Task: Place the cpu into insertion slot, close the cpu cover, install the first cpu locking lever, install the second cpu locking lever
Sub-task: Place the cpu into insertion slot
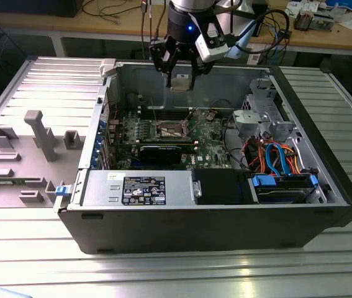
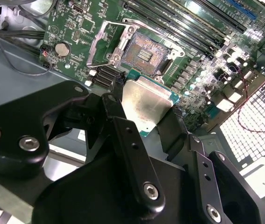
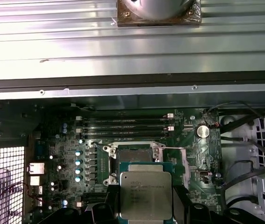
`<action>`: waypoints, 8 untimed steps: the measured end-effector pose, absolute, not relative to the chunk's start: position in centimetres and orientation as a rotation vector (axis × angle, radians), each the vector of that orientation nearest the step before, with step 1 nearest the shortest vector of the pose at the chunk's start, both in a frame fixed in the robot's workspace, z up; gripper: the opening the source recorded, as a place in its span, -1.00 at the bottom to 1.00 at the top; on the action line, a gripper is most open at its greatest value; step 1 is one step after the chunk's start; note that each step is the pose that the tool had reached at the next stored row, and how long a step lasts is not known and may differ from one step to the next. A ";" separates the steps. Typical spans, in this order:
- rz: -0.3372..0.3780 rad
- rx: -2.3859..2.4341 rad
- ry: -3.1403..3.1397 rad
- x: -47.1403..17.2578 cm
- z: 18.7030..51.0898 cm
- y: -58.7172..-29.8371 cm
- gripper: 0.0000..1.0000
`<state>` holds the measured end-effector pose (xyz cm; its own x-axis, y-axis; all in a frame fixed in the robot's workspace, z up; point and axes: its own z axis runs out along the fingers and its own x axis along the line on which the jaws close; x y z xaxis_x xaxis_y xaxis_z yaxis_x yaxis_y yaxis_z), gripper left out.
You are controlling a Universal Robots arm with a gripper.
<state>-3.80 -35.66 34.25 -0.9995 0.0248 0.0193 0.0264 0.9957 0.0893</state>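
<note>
Exterior view: pinching cpu (image 1: 180, 81) in hand (image 1: 180, 76), high over slot (image 1: 169, 129) inside case (image 1: 225, 223). Second wrist view: gripped by its edges, apart from bare slot (image 2: 144, 55); cover (image 2: 96, 44) swung open. First wrist view: hanging short of slot (image 3: 133, 155). Judged barely begun: seating, cover, both levers left.

In the first wrist view, cpu (image 3: 146, 195) cut off by the frame edge, insertion slot (image 3: 133, 156) partly hidden behind it, arm (image 1: 185, 18) cropped at upper centre of the exterior view, slot contacts there too small to tell
</note>
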 end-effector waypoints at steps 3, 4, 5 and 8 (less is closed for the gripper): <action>-0.140 -0.040 -3.120 -3.9 34.1 -35.7 0.09; -0.140 -0.040 -3.120 -3.9 34.1 -35.7 0.09; -0.140 -0.040 -3.120 -3.9 34.1 -35.7 0.09; -0.140 -0.040 -3.120 -4.1 34.0 -35.7 0.09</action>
<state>-4.08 -35.72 33.96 -0.9995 0.0248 0.0193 0.0264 0.9957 0.0891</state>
